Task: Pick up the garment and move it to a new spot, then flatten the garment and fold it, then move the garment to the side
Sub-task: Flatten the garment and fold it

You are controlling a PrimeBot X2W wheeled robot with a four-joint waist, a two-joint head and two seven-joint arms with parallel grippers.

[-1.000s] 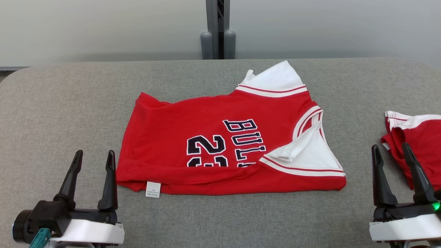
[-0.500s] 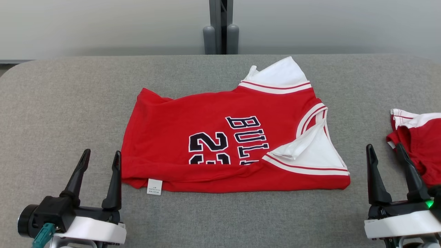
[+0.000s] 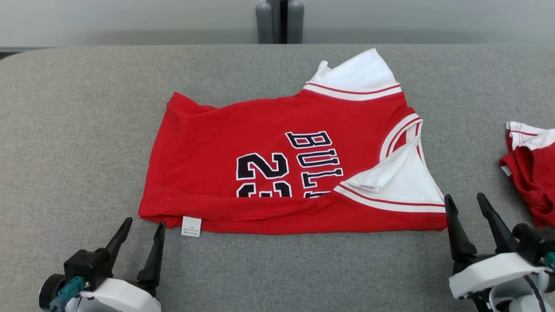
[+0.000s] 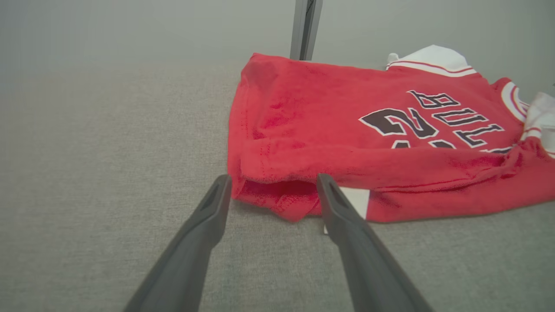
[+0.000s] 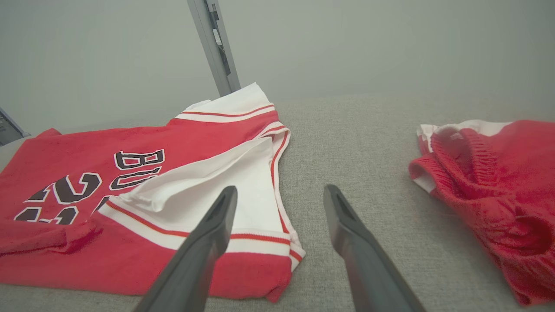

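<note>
Head view: the garment [image 3: 260,151] lies folded mid-table [image 3: 86,130], black "BULL" and a "2" reading sideways, the rest lost under the fold. A white label [image 3: 191,226] sits at the near hem, its print too small to read. The left gripper [image 3: 144,223] is spread open by that corner, and the right gripper [image 3: 464,197] is open beside the sleeve, with red shorts [image 3: 531,173] further right. Left wrist view: parted fingers [image 4: 208,225] flank the hem corner. Right wrist view: one finger overlaps the white sleeve, nothing held.
</note>
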